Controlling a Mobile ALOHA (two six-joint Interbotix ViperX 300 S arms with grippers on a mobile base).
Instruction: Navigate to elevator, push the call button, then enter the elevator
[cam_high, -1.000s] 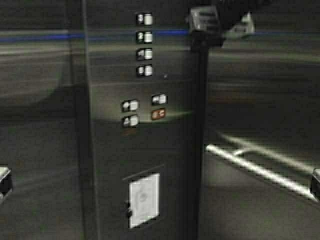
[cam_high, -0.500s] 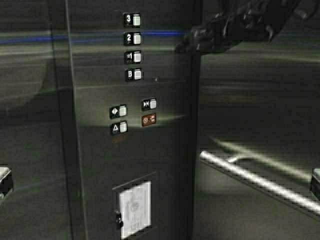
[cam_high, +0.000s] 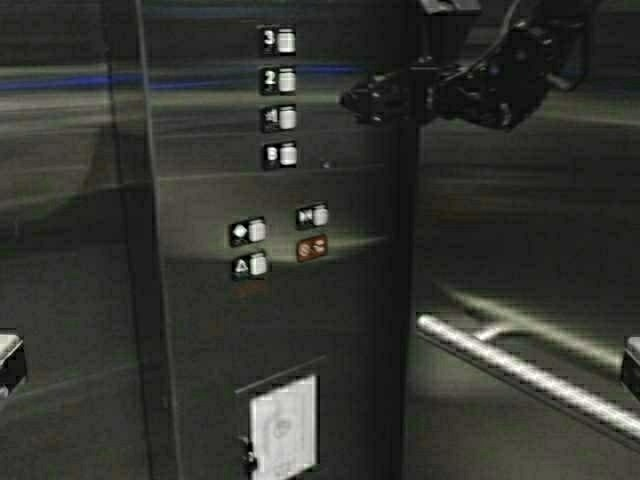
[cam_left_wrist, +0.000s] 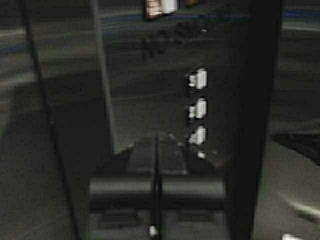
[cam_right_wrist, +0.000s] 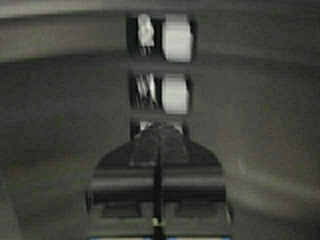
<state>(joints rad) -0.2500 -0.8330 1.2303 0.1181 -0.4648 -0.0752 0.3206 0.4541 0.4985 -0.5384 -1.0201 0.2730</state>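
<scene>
I am inside the elevator's steel-walled cab (cam_high: 520, 230); its tubular handrail (cam_high: 520, 370) runs along the right wall. The doors and the call button are out of view. My right gripper (cam_high: 352, 101) is raised at the upper right and shut. It points left at the column of floor buttons (cam_high: 280, 99), level with the 2 and 1 buttons and a little to their right. In the right wrist view its tip (cam_right_wrist: 160, 128) stands just before a button (cam_right_wrist: 175, 95). My left gripper (cam_left_wrist: 156, 138) is shut and empty, held high before the panel; the high view does not show it.
The cab's control panel (cam_high: 330, 310) fills the middle, with door and alarm buttons (cam_high: 250, 232) and a red-lit button (cam_high: 312, 247) below the floor buttons. A dark steel plate with a white card (cam_high: 283, 425) sits at the panel's foot. Steel walls close in on both sides.
The robot has shifted, so the panel slid left and then back a little. My right arm has reached left toward the floor buttons.
</scene>
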